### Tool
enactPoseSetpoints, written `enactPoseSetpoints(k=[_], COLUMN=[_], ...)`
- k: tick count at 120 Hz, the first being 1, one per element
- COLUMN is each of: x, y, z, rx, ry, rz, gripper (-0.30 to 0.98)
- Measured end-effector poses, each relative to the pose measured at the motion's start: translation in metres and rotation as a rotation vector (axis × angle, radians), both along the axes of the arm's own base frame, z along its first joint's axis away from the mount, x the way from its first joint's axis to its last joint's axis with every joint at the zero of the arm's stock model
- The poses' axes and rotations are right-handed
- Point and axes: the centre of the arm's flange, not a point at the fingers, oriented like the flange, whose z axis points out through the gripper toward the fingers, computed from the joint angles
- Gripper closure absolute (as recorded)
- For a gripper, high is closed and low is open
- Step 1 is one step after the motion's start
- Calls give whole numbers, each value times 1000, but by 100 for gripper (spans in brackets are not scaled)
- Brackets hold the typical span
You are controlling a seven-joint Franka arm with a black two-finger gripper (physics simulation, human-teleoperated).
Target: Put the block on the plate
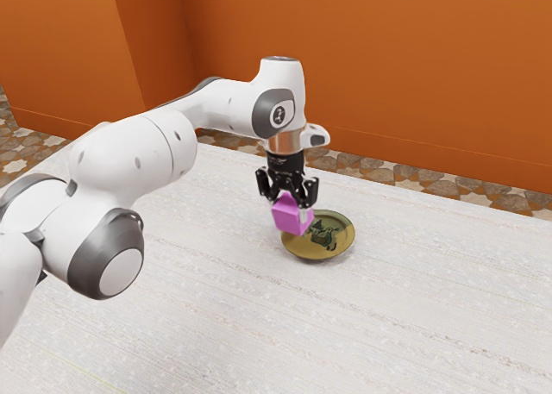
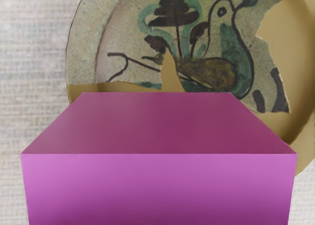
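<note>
The tool [image 1: 291, 205] points straight down with its fingers closed on the pink-purple block [image 1: 291, 216], parted only as far as the block between them allows. The block is off the counter [image 1: 207, 299] and overlaps part of the plate's rim in both views — how much of it is directly above the plate [image 1: 344, 245] I cannot tell. The plate lies on the pale counter, tan-yellow, with a dark and green painted bird and a tree-like shape on its face. Behind the counter are a patterned stone floor [image 1: 397, 173] and an orange wall [image 1: 388, 75].
</note>
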Motion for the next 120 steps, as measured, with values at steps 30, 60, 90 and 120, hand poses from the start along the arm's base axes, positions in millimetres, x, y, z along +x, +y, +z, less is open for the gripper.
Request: enactPoseSetpoints(k=[30, 60, 90, 120], x=[2, 3, -31, -119], y=[-1, -2, -15, 17], z=[3, 19, 139, 237], rx=[-8, -16, -78, -116], ry=[-20, -51, -172, -185], rz=[-2, -4, -39, -25], gripper=[10, 3, 1, 0])
